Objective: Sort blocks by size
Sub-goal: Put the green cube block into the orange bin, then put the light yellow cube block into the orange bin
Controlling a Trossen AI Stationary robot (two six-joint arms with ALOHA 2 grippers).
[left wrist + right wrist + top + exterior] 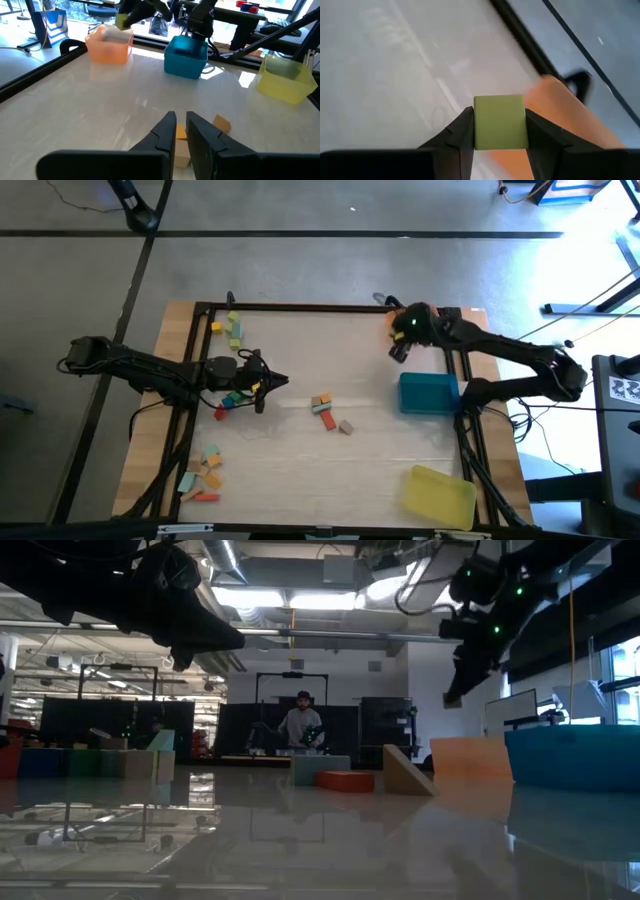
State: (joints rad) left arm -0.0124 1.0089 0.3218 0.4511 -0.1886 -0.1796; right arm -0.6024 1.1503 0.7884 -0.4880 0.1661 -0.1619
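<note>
While the right end effector hangs clamped on a green cube beside the orange tray at the bench's far corner, the left end effector waits empty, fingers together, over the bench short of the middle blocks. Nearly all the sorting looks still ahead: loose piles lie along the left edge, the blue tray and yellow tray show nothing inside.
</note>
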